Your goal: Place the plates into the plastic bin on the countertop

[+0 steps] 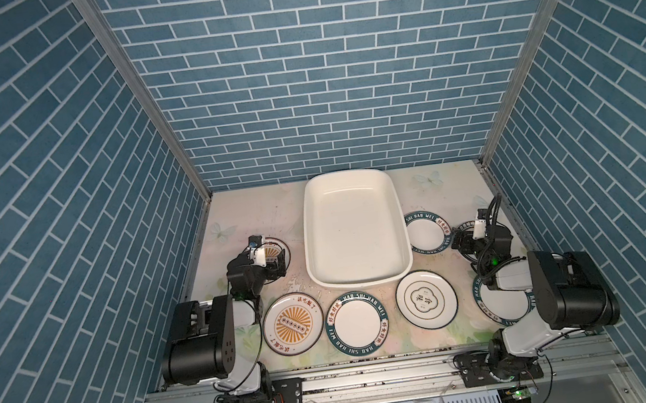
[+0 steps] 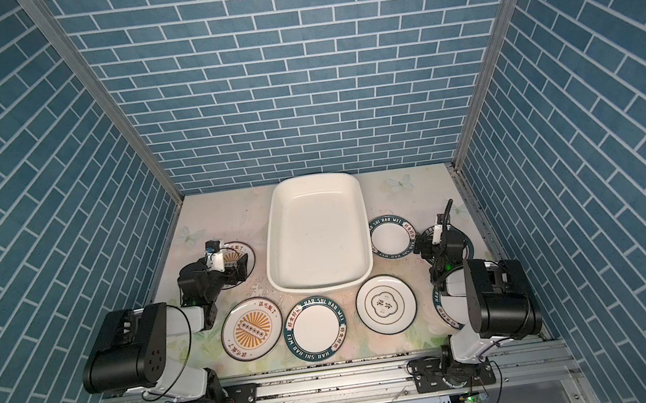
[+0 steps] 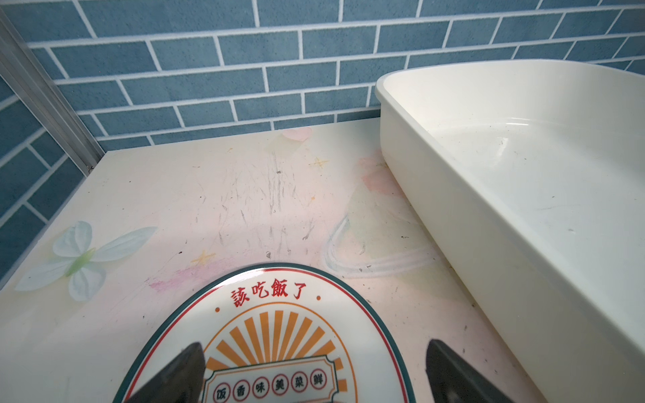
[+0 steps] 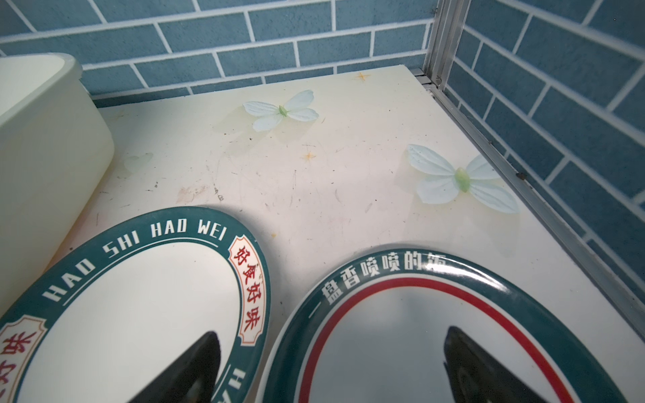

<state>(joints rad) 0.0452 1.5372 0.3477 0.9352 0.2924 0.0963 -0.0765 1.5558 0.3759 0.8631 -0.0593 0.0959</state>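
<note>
Far sunburst plate lies mostly hidden under the left jaws.

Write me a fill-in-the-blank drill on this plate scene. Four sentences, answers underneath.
1. The plastic bin is ___ of plates.
2. The left gripper is over the far-left plate, whose sunburst centre is ___.
3. The quatrefoil plate lies beside the front-middle plate, whose lettered rim is dark ___.
4. The jaws of the right gripper stand ___.

Missing words: empty; orange; green; open.
</note>
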